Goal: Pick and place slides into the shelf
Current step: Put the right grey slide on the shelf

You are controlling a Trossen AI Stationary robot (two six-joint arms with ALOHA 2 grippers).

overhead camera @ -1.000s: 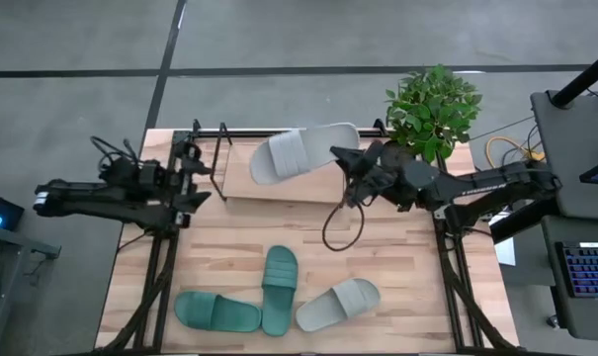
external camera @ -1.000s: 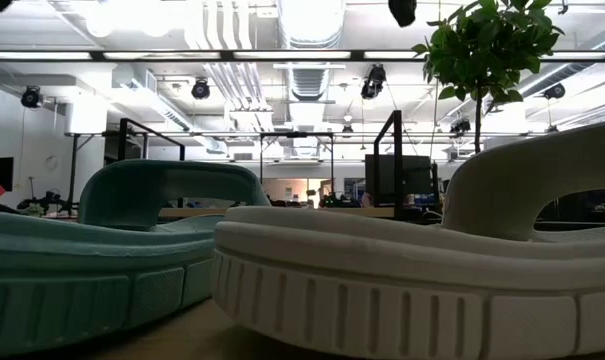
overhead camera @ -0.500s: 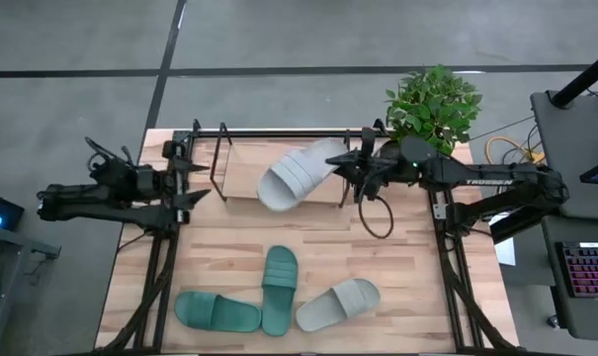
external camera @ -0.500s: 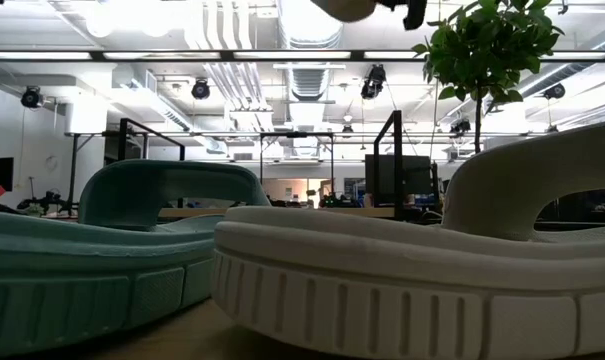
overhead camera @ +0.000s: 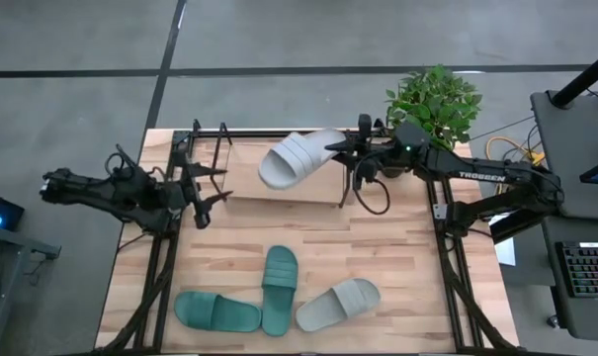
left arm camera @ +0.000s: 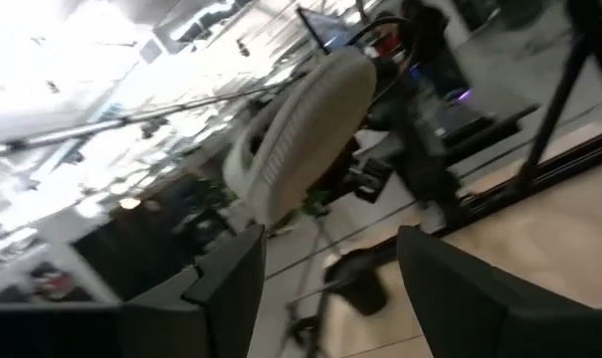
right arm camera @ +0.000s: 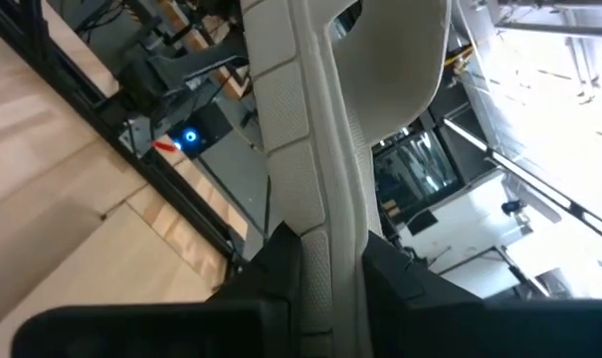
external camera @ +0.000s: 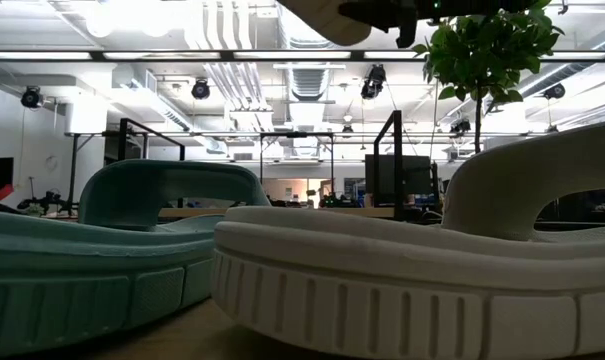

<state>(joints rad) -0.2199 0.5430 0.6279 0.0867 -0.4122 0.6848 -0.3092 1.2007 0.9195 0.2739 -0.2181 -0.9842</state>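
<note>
The light grey slide (overhead camera: 297, 156) hangs above the shelf (overhead camera: 279, 183) at the table's far side, long axis running roughly left-right and tilted, ribbed strap up, its free end toward the left arm. The right gripper (overhead camera: 340, 150) is clamped on one end of it; the wrist view shows both dark fingers (right arm camera: 281, 264) pinching the sole edge. The left gripper (overhead camera: 212, 184) sits by the shelf's left end, fingers spread, holding nothing. The low view only catches the slide's bottom, cut off at the top edge. Two dark teal slides (overhead camera: 279, 287) and another grey one (overhead camera: 338, 304) lie at the table's near side.
</note>
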